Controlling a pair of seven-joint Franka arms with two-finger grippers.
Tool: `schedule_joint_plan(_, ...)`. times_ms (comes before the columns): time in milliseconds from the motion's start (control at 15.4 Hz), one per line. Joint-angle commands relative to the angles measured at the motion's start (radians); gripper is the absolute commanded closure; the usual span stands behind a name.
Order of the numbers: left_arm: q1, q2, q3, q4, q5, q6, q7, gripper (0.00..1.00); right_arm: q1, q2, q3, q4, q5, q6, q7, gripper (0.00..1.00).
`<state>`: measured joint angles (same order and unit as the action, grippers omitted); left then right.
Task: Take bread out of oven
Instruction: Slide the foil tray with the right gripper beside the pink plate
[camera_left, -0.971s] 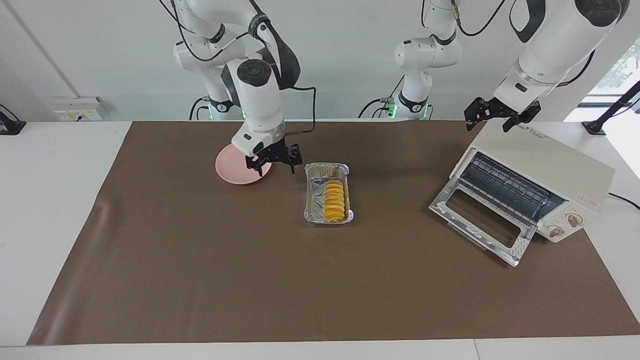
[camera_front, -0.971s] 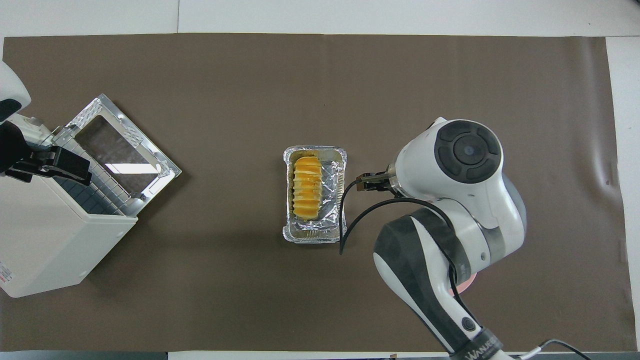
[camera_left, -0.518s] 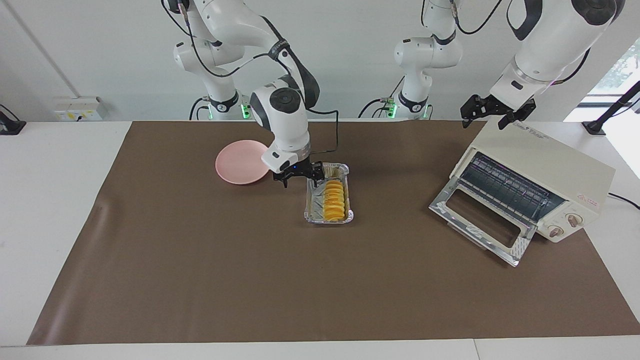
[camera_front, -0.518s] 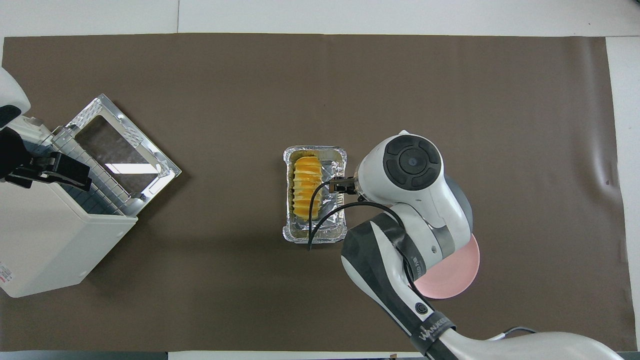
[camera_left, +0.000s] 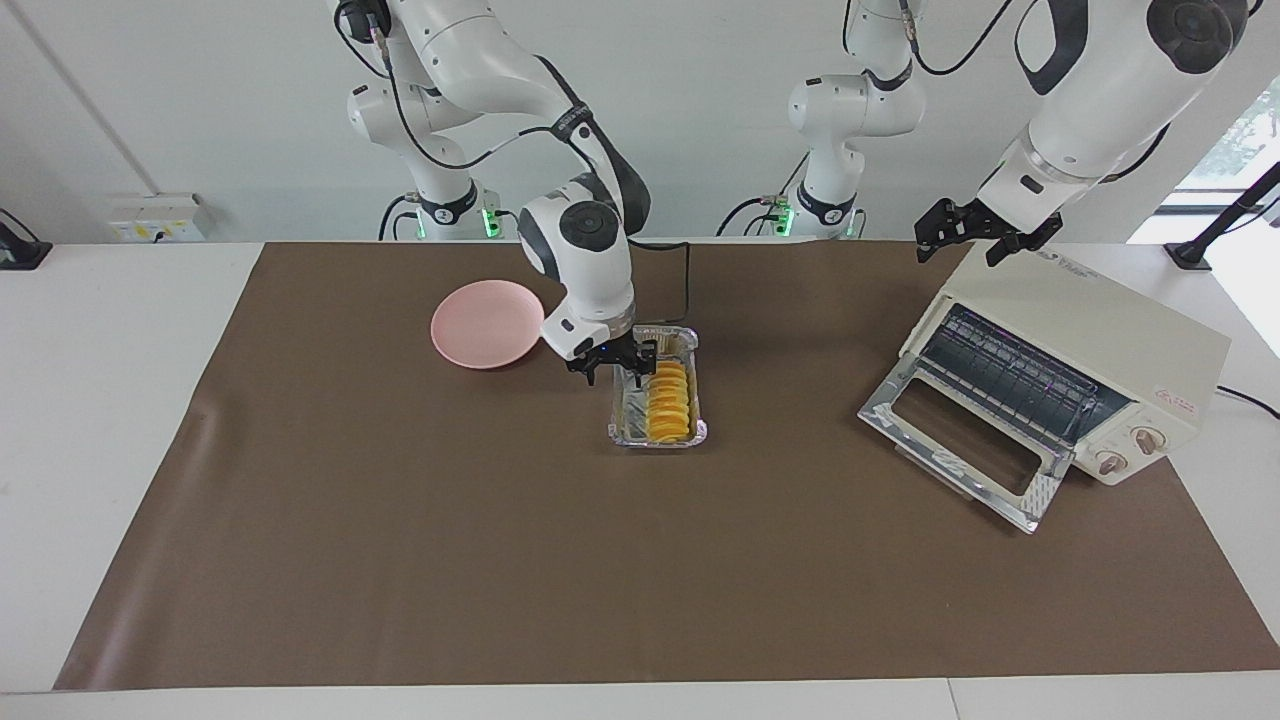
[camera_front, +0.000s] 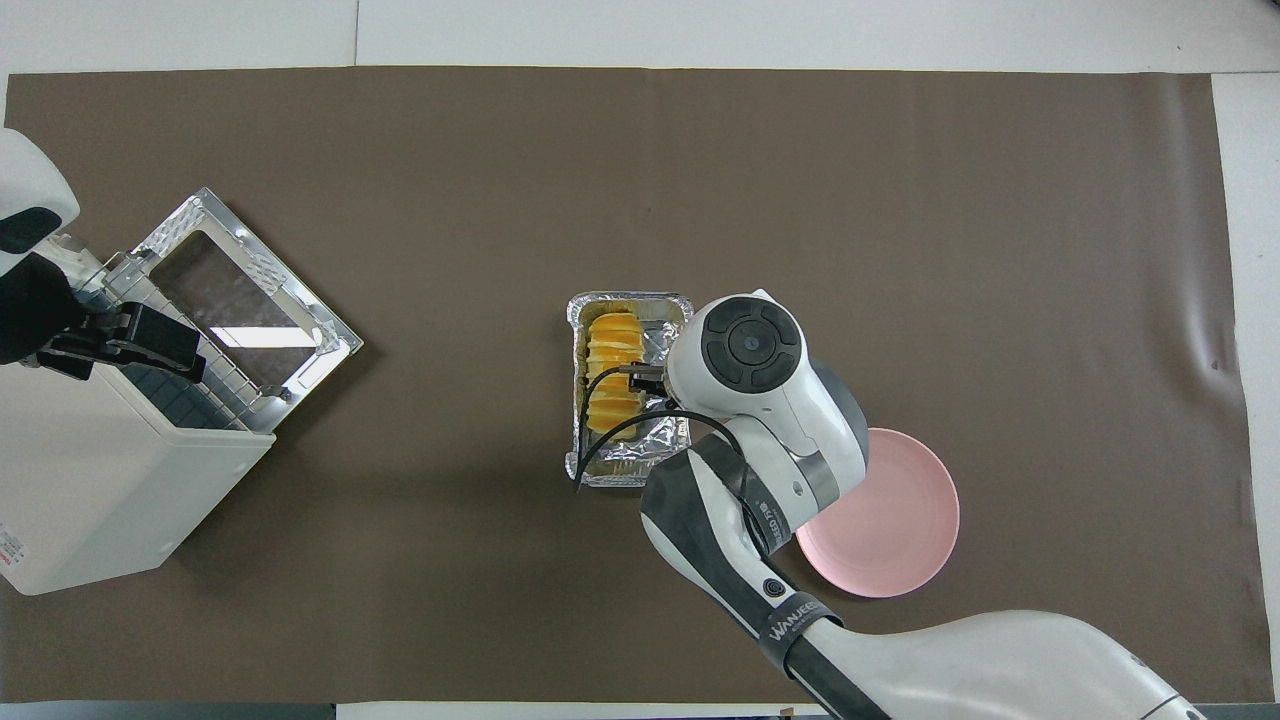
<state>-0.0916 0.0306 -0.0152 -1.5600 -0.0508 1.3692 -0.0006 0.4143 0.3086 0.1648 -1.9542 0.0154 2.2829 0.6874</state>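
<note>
Facing view: bread (camera_left: 668, 402) lies in foil tray (camera_left: 625, 432), well apart from oven (camera_left: 1085, 375). Right gripper (camera_left: 613, 364) at tray's rim, grip state unclear. Left gripper (camera_left: 973, 238) released, over oven top. Loaf prob. light, soft, crumbly; take mid-length across width w/ gentle squeeze.

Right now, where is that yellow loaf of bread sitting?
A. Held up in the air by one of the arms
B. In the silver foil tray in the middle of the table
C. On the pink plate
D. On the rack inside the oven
B. The bread lies in the foil tray on the brown mat, with the right gripper low over the tray; the oven stands open with its rack bare, and the pink plate holds nothing.
</note>
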Motion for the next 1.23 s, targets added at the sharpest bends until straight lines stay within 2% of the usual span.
schedule_joint_plan(0, 0.010, 0.015, -0.014, 0.025, -0.018, -0.028, -0.027, 0.00, 0.000, -0.014, -0.001, -0.052, 0.006, 0.035, 0.020, 0.45)
schedule_joint_plan(194, 0.013, 0.012, -0.012, 0.021, -0.018, -0.027, -0.027, 0.00, -0.002, -0.022, -0.001, -0.106, 0.006, 0.104, 0.056, 0.60)
schedule_joint_plan(259, 0.015, 0.012, -0.012, 0.021, -0.018, -0.027, -0.027, 0.00, 0.000, -0.023, -0.001, -0.118, 0.005, 0.128, 0.082, 0.70)
schedule_joint_plan(324, 0.015, 0.011, -0.012, 0.018, -0.018, -0.028, -0.027, 0.00, 0.001, -0.023, -0.001, -0.117, 0.005, 0.130, 0.104, 0.90)
schedule_joint_plan(388, 0.013, 0.008, -0.011, 0.011, -0.017, -0.021, -0.028, 0.00, 0.001, -0.022, -0.001, -0.114, 0.005, 0.130, 0.107, 1.00)
schedule_joint_plan(518, 0.010, 0.006, -0.011, -0.009, -0.015, 0.042, -0.018, 0.00, 0.004, -0.020, -0.001, -0.104, 0.005, 0.130, 0.101, 1.00)
schedule_joint_plan(647, 0.015, 0.005, -0.011, -0.012, -0.015, 0.027, -0.018, 0.00, -0.012, -0.032, -0.001, -0.095, 0.005, 0.130, 0.098, 1.00)
schedule_joint_plan(777, 0.015, -0.006, -0.011, -0.035, -0.015, 0.033, -0.015, 0.00, -0.086, -0.061, -0.001, -0.089, 0.014, 0.118, 0.090, 1.00)
schedule_joint_plan(841, 0.013, -0.011, -0.011, -0.037, -0.015, 0.019, -0.016, 0.00, -0.127, -0.072, 0.001, -0.077, 0.041, 0.095, 0.039, 1.00)
schedule_joint_plan(971, 0.015, -0.012, -0.009, -0.032, -0.015, 0.013, -0.019, 0.00, -0.216, -0.083, -0.002, -0.037, 0.162, 0.012, -0.188, 1.00)
schedule_joint_plan(1165, 0.015, -0.020, -0.006, -0.031, -0.015, 0.018, -0.025, 0.00, -0.371, -0.086, -0.002, -0.043, 0.282, -0.009, -0.435, 1.00)
